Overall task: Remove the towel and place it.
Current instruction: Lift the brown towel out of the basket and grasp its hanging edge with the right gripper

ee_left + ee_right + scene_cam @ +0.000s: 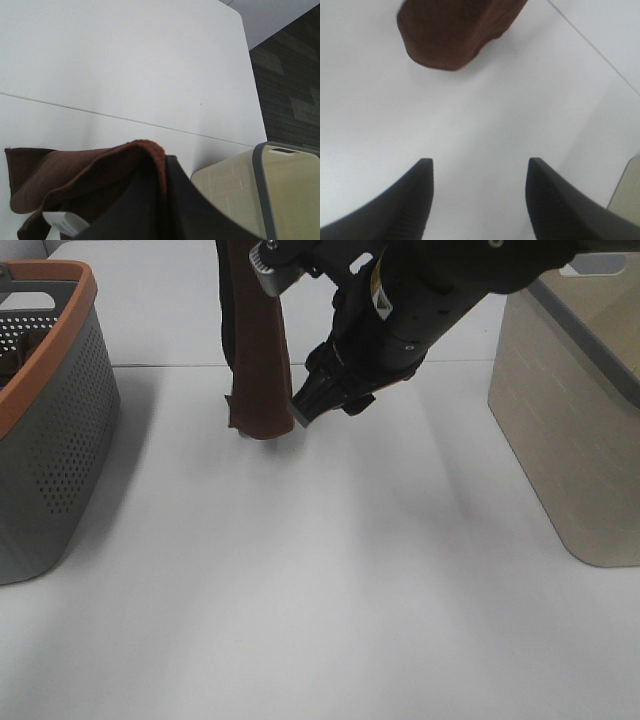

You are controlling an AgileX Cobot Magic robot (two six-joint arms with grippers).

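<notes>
Table (320,590): white and filling the frame, with a thin seam (150,366) running across the upper part of the high view.
Bin (570,440): beige with a grey rim, standing at the right edge of the frame. No writing shows on it.
Basket (60,440): grey with perforated walls and an orange rim, at the left edge. No brand can be seen.
Right arm (430,300): black, reaching from the upper right across the middle of the frame.
Towel (262,380): dark brown, hanging in a long narrow fold at upper centre, between basket and bin. Whether its lower end touches the table cannot be told.
Left gripper (160,200): clamped fully closed on the towel's upper part, with cloth bunched over its dark finger in the left wrist view.
Right gripper (480,162): jaws part open with nothing between them, just right of the towel's lower end in the high view.
Tag (62,222): white, at a towel corner beside the left gripper. Its print cannot be read.
Label (381,298): yellow, on the right arm. Its writing is too small to read.
</notes>
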